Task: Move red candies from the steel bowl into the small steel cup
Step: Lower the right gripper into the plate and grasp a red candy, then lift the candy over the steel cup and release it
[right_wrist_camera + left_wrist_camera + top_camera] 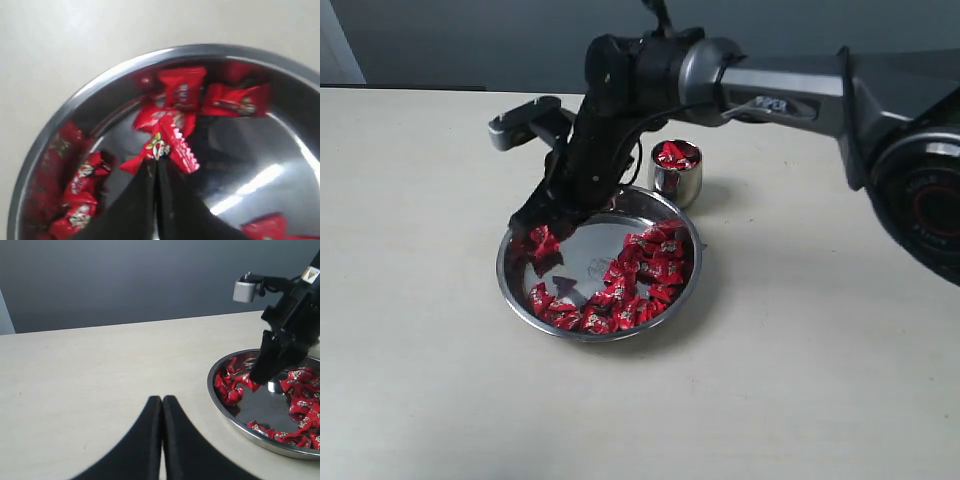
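Right end effector [156,164] clamped on red candy [171,146]; left end effector [162,400] together.

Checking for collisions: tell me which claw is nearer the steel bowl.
Right. The right claw is above the steel bowl, pinching a red candy; the left claw is outside it, over the table.

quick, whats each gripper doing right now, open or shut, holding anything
left gripper: shut, holding nothing.
right gripper: shut, its tips seemingly pinching a red candy above the steel bowl.
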### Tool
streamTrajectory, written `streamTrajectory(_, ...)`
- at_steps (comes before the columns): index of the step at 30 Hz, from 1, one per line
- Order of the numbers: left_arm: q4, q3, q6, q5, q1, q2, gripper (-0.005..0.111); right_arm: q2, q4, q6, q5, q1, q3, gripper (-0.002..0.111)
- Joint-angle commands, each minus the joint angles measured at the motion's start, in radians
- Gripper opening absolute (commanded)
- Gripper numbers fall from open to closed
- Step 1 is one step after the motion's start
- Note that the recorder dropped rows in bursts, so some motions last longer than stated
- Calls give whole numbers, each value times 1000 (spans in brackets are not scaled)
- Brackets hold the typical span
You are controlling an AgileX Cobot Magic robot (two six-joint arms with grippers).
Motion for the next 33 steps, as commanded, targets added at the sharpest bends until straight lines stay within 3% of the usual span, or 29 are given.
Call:
streamTrajectory(1, 1, 1, -2, -6, -7, -5, 0, -68, -143, 76, -8, -61, -2, -1)
streamTrajectory(12, 1, 1, -2, -6, -7, -5, 0, -98, -164, 161, -50, -257, -2, -1)
streamTrajectory(22, 1, 1, -2, -6, -7, -5, 0, -93, -183, 165, -43, -307, -2, -1)
streamTrajectory(24, 1, 1, -2, -6, -7, -5, 0, -92, -184, 157, -27, -307, -2, 5)
streamTrajectory(29, 1, 1, -2, -6, -7, -5, 0, -92, -194, 157, -14, -307, -2, 30)
streamTrajectory(33, 1, 1, -2, -6, -7, -5, 0, -92, -193, 157, -15, -307, -2, 36)
